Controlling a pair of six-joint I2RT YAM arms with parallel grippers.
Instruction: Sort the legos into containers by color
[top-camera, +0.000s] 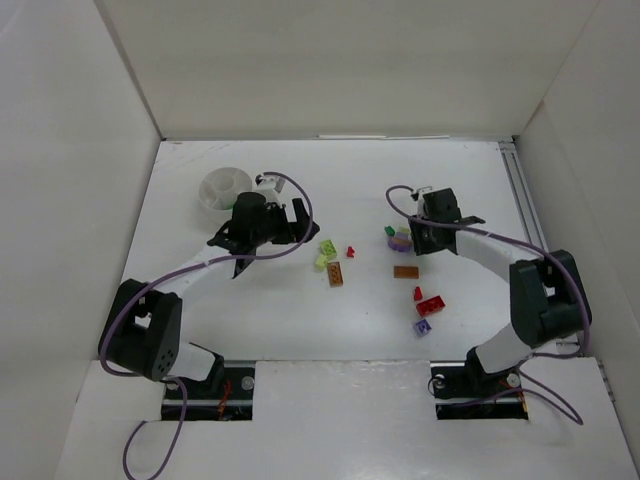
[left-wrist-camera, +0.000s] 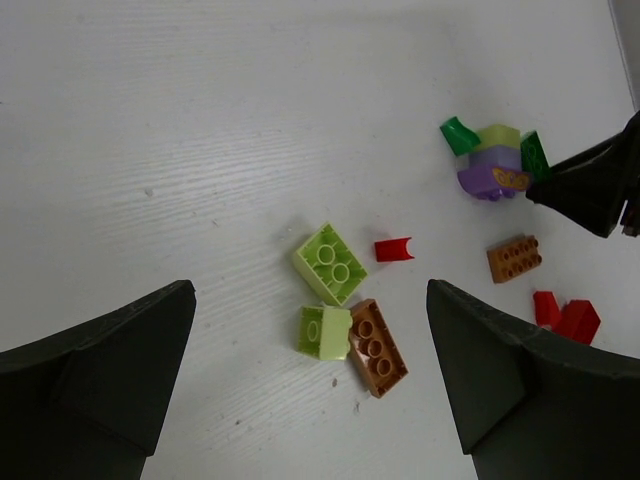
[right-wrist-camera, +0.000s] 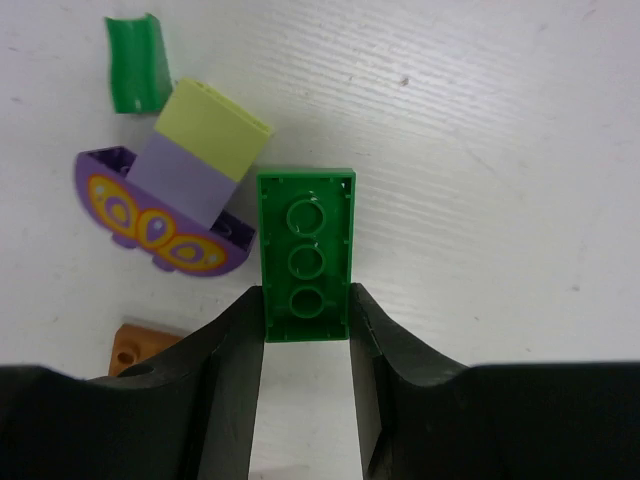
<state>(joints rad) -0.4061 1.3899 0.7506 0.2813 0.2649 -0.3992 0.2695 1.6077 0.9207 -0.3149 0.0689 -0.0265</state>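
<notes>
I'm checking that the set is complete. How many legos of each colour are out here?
Green: 2, green brick, green curved piece
Lime-yellow: 3, lime square brick, lime small brick, pale yellow brick
Red: 3, red arch, red brick, second red brick
Orange-brown: 2, orange-brown brick, second orange-brown brick
Purple: 3, lavender brick, patterned purple half-round, small purple brick
Total: 13

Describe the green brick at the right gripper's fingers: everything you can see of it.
The green brick is a glossy, bright green plastic rectangle with a raised rim and three round rings in a row down its middle, so it seems hollow side up. It is held at a tilt over the white table, long axis pointing away from the right gripper, whose black fingers meet both long sides at its near end. A purple curved piece sits close on its left; contact there is unclear.
</notes>
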